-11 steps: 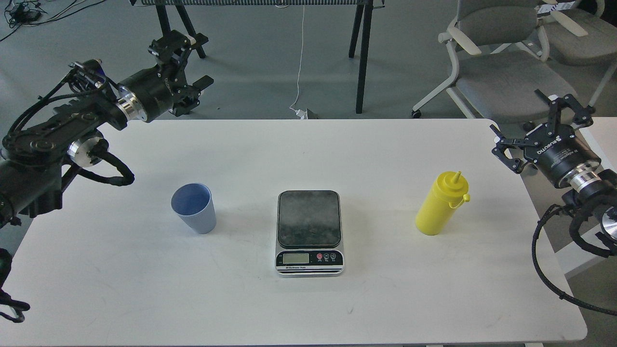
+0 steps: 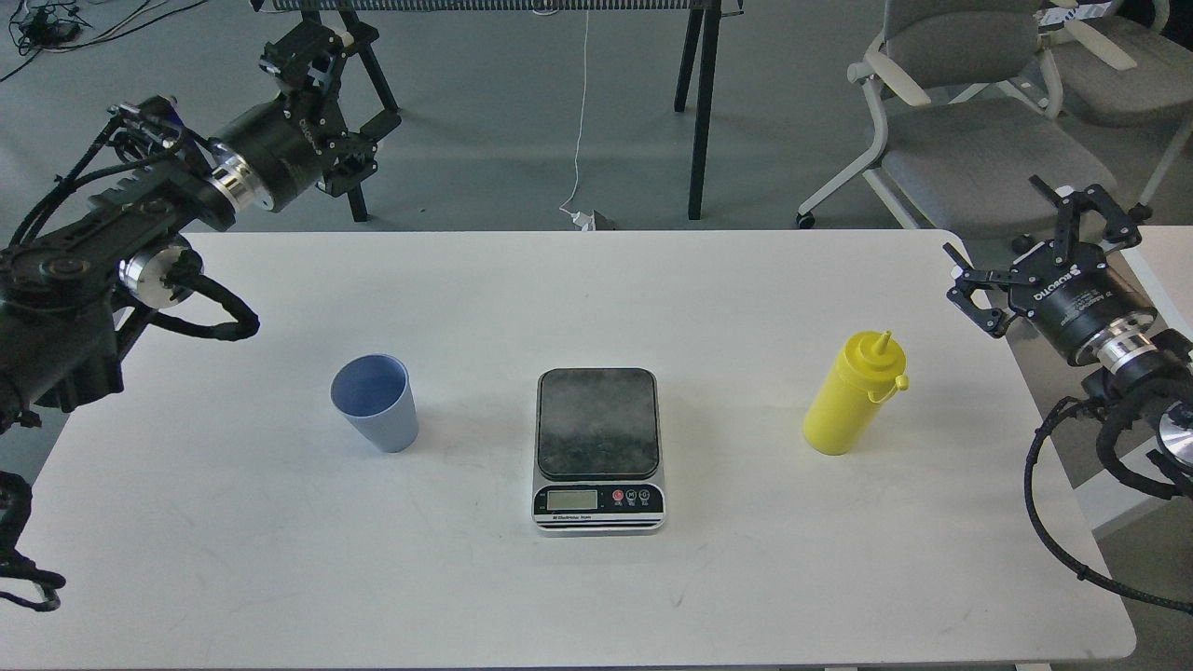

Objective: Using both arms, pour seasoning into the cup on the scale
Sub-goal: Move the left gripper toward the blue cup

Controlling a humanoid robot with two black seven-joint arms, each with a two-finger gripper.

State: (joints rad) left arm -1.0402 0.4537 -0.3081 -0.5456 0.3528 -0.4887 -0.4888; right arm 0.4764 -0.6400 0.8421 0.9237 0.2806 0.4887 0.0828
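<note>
The pale blue cup (image 2: 375, 403) stands upright and empty on the white table (image 2: 596, 289), left of centre. The scale (image 2: 598, 438) sits in the middle with nothing on its dark plate. The yellow seasoning bottle (image 2: 850, 396) stands upright to the right, nozzle up, cap hanging at its side. My left gripper (image 2: 368, 82) is open and empty, raised beyond the table's far left corner, well away from the cup. My right gripper (image 2: 994, 218) is open and empty at the table's right edge, up and right of the bottle and apart from it.
Grey office chairs (image 2: 969, 140) stand behind the table's far right corner. Black stand legs (image 2: 704, 102) and a white cable (image 2: 580, 140) are on the floor behind the table. A second white surface (image 2: 1160, 252) adjoins at the right.
</note>
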